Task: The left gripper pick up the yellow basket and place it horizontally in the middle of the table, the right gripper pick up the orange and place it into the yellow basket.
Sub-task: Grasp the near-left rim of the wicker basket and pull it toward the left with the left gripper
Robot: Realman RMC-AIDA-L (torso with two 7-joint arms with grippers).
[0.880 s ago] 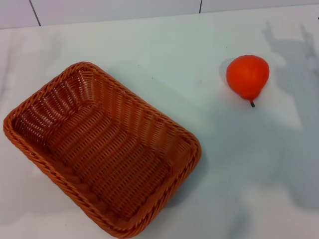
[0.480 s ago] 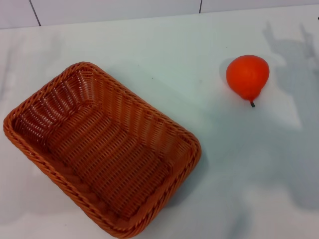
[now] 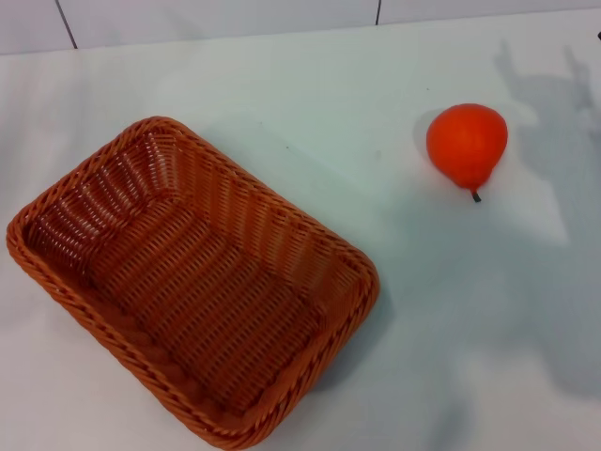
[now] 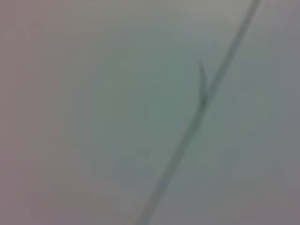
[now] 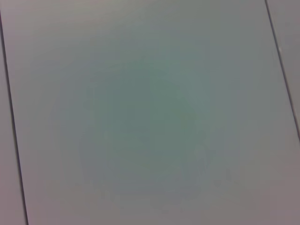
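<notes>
Head view: yellow basket (image 3: 192, 287) (really orange-brown wicker) sits on the white table (image 3: 310, 103), toward the robot's left and near side. It lies flat on its base, open side up, turned at a diagonal to the table edge, one corner cut off by the lower frame edge. Nothing inside it.

The orange (image 3: 467, 144) (pear-like, tapered end with a short dark stem pointing toward the near side) lies on the table toward the robot's right and farther back, well apart from the basket, nothing touching it. Soft shadows fall on the table to the right of the fruit.

Neither the left gripper nor the right gripper shows in any view, so whether their fingers are apart or together cannot be told. Left wrist view shows only a blurred pale surface crossed by one thin dark line; right wrist view shows a pale surface with thin dark seams near two edges.
</notes>
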